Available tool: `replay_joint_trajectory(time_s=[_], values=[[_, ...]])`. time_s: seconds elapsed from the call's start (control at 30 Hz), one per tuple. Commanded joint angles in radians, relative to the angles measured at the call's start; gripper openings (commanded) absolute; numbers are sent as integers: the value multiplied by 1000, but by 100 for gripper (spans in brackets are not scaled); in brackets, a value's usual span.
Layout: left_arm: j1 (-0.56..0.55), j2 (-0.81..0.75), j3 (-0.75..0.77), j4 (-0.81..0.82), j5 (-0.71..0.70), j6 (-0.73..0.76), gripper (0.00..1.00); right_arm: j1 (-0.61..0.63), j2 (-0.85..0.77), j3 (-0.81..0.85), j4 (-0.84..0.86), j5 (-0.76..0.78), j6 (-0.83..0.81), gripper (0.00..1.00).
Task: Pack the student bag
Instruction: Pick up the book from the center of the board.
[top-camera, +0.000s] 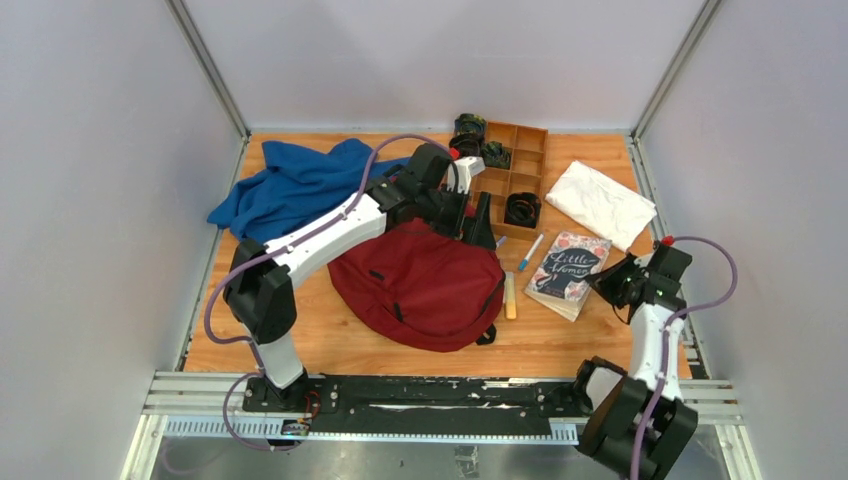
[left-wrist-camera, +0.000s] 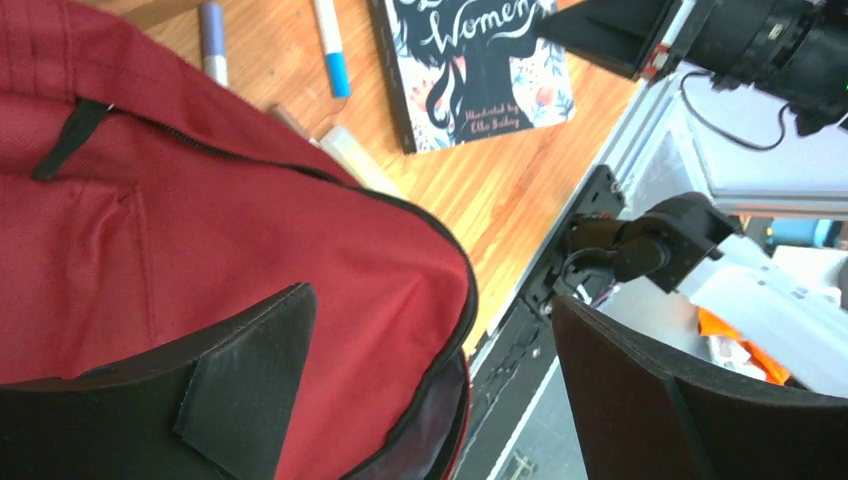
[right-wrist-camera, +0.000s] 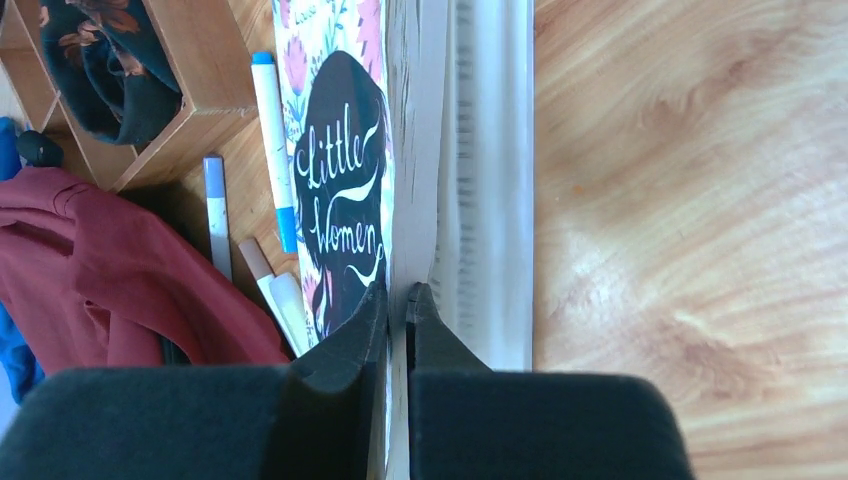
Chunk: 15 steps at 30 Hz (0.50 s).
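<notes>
The student bag (top-camera: 420, 285) is a dark red backpack lying flat mid-table. My left gripper (top-camera: 478, 222) hovers open over its far right edge. In the left wrist view the fingers straddle the bag's black-piped rim (left-wrist-camera: 250, 230), touching nothing, and a gap in the rim shows dark lining (left-wrist-camera: 432, 425). My right gripper (top-camera: 605, 280) is shut on the right edge of the "Little Women" book (top-camera: 570, 268). In the right wrist view the fingertips (right-wrist-camera: 397, 290) pinch the cover and a few pages of the book (right-wrist-camera: 345, 190). The bag (right-wrist-camera: 110, 260) lies to its left.
A blue cloth garment (top-camera: 300, 185) lies at the back left. A wooden divided organiser (top-camera: 515, 160) stands at the back with a coiled black belt (top-camera: 522, 208). A white folded cloth (top-camera: 600, 200) is at the back right. A blue-capped marker (top-camera: 530, 252) and a yellowish stick (top-camera: 510, 296) lie between bag and book.
</notes>
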Motion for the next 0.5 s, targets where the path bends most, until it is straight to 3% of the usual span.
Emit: replay_joint_trajectory(time_s=[0.0,0.27,0.47], values=[[-12,-11,-14,108,50,-60,96,6,-111,49,-118,23,33,0],[-8,0,30,42,-18,-29,98,6,-242,161,-225,-9,27,0],[33,-1,18,141,97,-108,100,6,-268,265,-265,-66,18,0]])
